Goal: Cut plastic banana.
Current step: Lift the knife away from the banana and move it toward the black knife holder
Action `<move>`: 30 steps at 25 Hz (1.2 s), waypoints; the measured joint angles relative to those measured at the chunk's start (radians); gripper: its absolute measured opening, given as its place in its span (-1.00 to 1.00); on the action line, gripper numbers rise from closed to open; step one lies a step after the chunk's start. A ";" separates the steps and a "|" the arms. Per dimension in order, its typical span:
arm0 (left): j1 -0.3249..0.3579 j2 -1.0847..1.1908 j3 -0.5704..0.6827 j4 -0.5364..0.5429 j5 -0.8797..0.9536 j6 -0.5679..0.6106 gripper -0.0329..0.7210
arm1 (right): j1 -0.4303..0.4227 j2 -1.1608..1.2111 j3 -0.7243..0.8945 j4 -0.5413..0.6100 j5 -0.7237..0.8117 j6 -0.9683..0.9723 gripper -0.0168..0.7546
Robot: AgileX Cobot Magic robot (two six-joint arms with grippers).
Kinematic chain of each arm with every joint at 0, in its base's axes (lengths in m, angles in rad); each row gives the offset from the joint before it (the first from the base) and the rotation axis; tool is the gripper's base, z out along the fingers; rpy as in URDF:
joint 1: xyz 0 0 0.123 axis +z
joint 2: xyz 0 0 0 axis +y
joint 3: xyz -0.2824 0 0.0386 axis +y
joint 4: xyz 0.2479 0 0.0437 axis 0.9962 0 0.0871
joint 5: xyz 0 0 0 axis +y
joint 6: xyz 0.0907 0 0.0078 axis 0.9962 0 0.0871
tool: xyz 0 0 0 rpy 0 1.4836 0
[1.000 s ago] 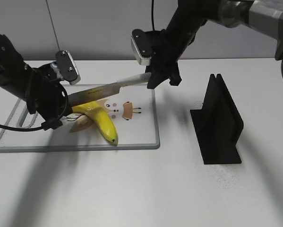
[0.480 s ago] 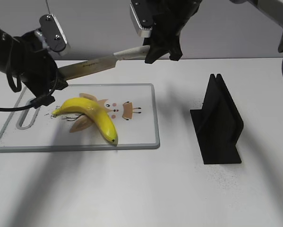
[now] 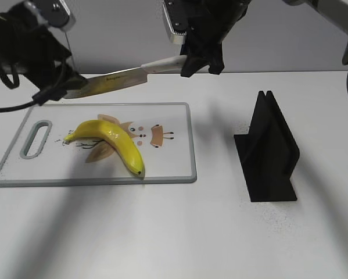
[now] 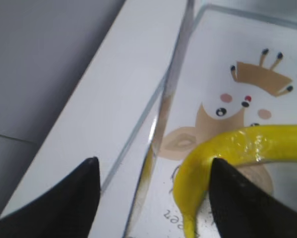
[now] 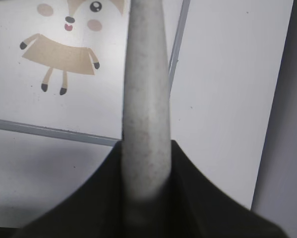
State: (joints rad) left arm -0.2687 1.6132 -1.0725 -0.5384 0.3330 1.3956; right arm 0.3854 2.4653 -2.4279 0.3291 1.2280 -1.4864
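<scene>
A yellow plastic banana (image 3: 112, 139) lies in one piece on the white cutting board (image 3: 174, 168), on its printed fox picture. My right gripper (image 3: 200, 58) is shut on the pale handle (image 5: 143, 99) of a knife. The blade (image 3: 112, 80) points left, in the air above the board's far edge. My left gripper (image 3: 60, 81) is raised at the far left by the blade's tip. In the left wrist view it (image 4: 153, 198) is open, with the blade (image 4: 165, 114) edge-on between its fingers (image 4: 84, 193) and the banana (image 4: 227, 148) next to the right finger.
A black upright stand (image 3: 269, 148) is on the white table to the right of the board. The board has a handle slot (image 3: 35, 138) at its left end. A grey wall runs behind the table.
The knife has risen from just over the banana to above the board's far edge. My left gripper has lifted off the banana and moved up.
</scene>
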 joint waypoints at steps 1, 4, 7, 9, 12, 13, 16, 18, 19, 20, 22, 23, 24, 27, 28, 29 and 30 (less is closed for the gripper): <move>0.000 -0.025 0.000 -0.010 -0.004 0.000 0.87 | -0.001 0.000 0.000 -0.003 0.000 0.001 -0.53; -0.001 -0.102 0.000 -0.042 -0.010 -0.002 0.86 | -0.001 0.000 0.000 -0.005 -0.001 0.001 -0.53; -0.001 -0.180 0.000 -0.079 -0.018 -0.013 0.83 | -0.001 0.001 0.000 -0.005 -0.001 0.004 -0.53; 0.006 -0.229 0.000 -0.089 -0.014 -0.060 0.79 | -0.001 0.001 0.000 -0.005 -0.001 0.013 -0.53; 0.041 -0.290 0.000 -0.092 0.047 -0.176 0.71 | -0.001 0.001 0.000 -0.005 -0.001 0.111 -0.53; 0.063 -0.302 0.000 -0.090 0.081 -0.225 0.67 | -0.001 0.001 0.000 -0.005 -0.001 0.162 -0.53; 0.141 -0.325 0.000 -0.077 0.191 -0.355 0.63 | -0.001 -0.008 0.000 -0.016 -0.001 0.358 -0.53; 0.196 -0.337 0.000 -0.070 0.263 -0.444 0.62 | -0.001 -0.021 0.000 -0.036 -0.001 0.478 -0.53; 0.225 -0.343 0.000 -0.068 0.292 -0.481 0.62 | -0.001 -0.031 0.000 -0.041 -0.001 0.529 -0.53; 0.251 -0.348 0.000 -0.060 0.330 -0.523 0.62 | -0.001 -0.039 0.000 -0.049 0.000 0.571 -0.53; 0.287 -0.358 0.000 -0.038 0.407 -0.593 0.61 | -0.001 -0.065 -0.001 -0.059 0.000 0.665 -0.53; 0.296 -0.362 0.000 -0.022 0.434 -0.614 0.61 | -0.001 -0.080 -0.001 -0.063 0.000 0.708 -0.53; 0.300 -0.367 0.001 -0.010 0.460 -0.628 0.61 | -0.001 -0.094 -0.001 -0.069 0.000 0.766 -0.53; 0.300 -0.390 0.001 0.007 0.517 -0.643 0.56 | -0.001 -0.155 0.013 -0.089 0.001 0.904 -0.53; 0.300 -0.404 0.002 0.009 0.537 -0.646 0.55 | -0.001 -0.183 0.028 -0.095 0.001 0.936 -0.53; 0.300 -0.421 0.003 0.017 0.557 -0.654 0.55 | -0.002 -0.213 0.048 -0.104 0.001 0.967 -0.53; 0.300 -0.436 0.005 0.032 0.573 -0.670 0.55 | -0.002 -0.245 0.071 -0.108 0.001 0.994 -0.53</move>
State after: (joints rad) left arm 0.0316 1.1768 -1.0675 -0.5060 0.9059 0.7257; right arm 0.3835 2.2206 -2.3571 0.2207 1.2290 -0.4920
